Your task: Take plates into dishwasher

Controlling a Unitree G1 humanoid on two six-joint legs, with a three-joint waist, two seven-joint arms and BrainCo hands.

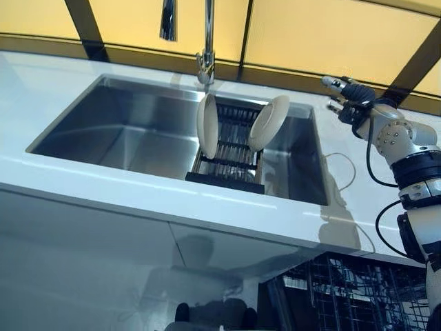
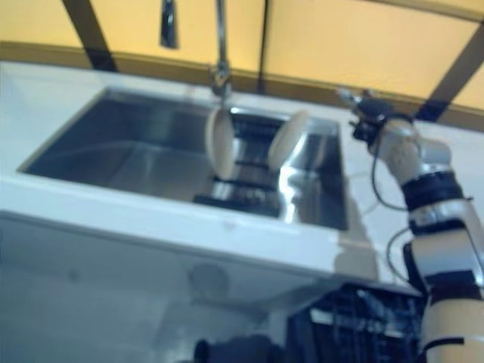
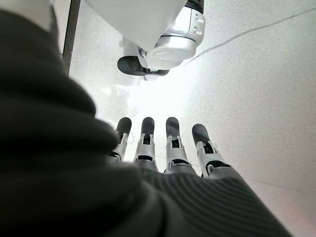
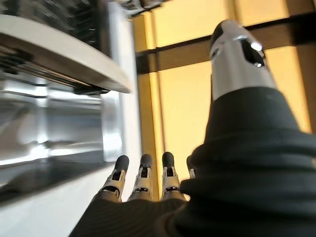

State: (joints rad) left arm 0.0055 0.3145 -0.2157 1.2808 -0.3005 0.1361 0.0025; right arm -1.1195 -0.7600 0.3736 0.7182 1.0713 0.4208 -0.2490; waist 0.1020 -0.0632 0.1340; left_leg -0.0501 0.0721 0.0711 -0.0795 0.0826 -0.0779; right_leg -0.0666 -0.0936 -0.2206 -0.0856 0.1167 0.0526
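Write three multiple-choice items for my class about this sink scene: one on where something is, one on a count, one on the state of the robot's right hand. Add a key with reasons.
1. Where do the plates stand?
A. On the counter
B. In the rack inside the sink
C. In the dishwasher

2. How many plates are in the rack?
A. One
B. Two
C. Four

3. What is the right hand doing?
A. Held open above the counter, holding nothing
B. Closed round a plate
C. Gripping the tap

Key:
1 B: both plates stand on edge in the dark rack at the right end of the sink.
2 B: a left plate and a right plate show, and no more.
3 A: the right hand is to the right of the sink over the counter, fingers straight and empty in its wrist view.
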